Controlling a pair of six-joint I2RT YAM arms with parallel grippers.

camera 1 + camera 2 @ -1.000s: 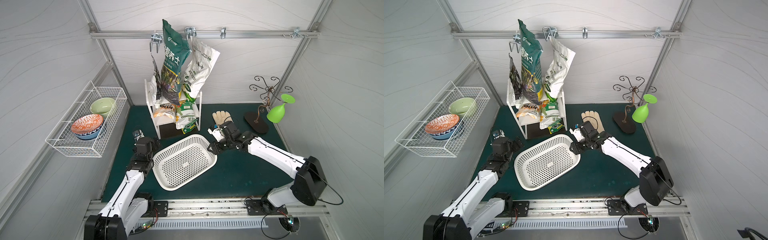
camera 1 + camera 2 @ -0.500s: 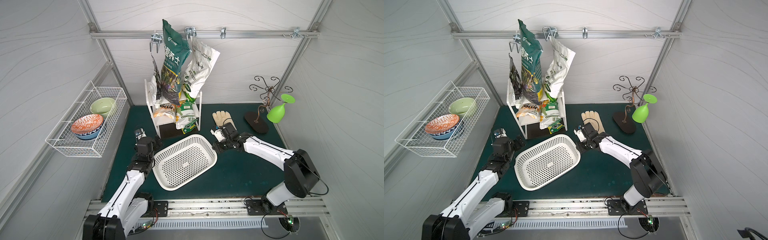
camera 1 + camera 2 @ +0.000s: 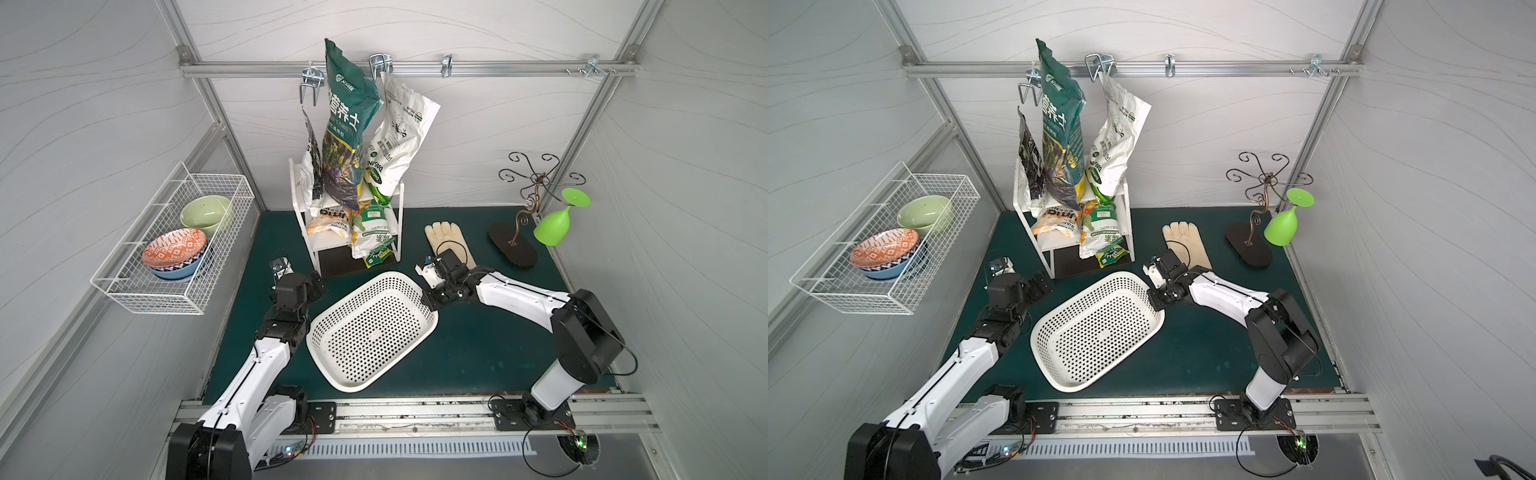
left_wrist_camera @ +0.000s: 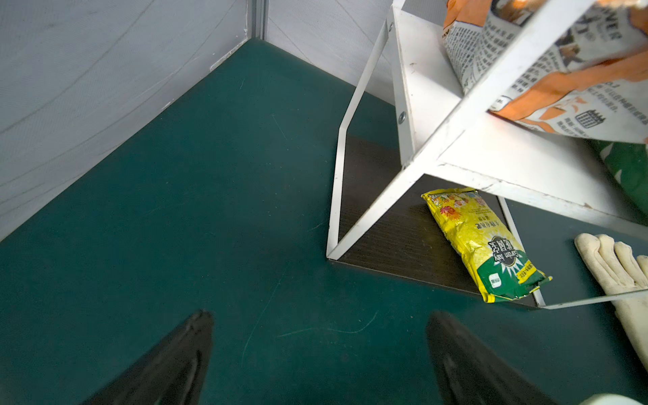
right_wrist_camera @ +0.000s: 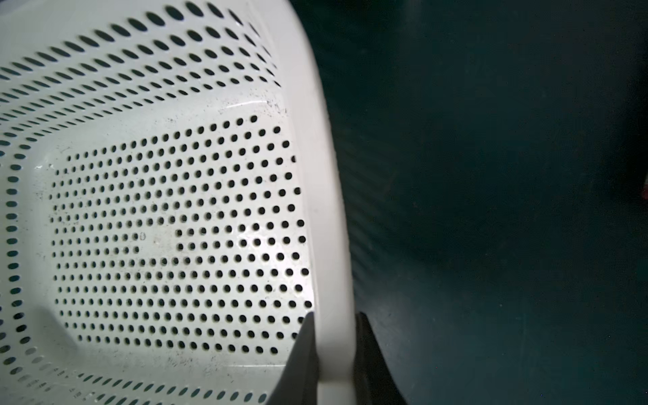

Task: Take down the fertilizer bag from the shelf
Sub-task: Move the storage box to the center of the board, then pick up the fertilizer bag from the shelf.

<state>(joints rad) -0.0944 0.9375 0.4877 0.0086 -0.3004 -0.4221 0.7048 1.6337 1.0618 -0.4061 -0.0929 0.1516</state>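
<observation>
I am pinching the rim of the white perforated basket [image 3: 372, 332] with my right gripper [image 5: 335, 350], one finger inside the wall and one outside, just in front of the shelf [image 3: 328, 242]. My left gripper [image 4: 321, 314] is hanging spread wide and holding nothing above the green surface [image 4: 175, 210], near the shelf's front leg. The tall green fertilizer bag [image 3: 347, 124] is standing on the shelf's top board, a white bag [image 3: 399, 141] leaning beside it.

We see the white two-board shelf [image 3: 326, 242] at upper centre of the frame, with an orange-and-white fertilizer bag [image 3: 328, 219] lying on its lower board.
</observation>
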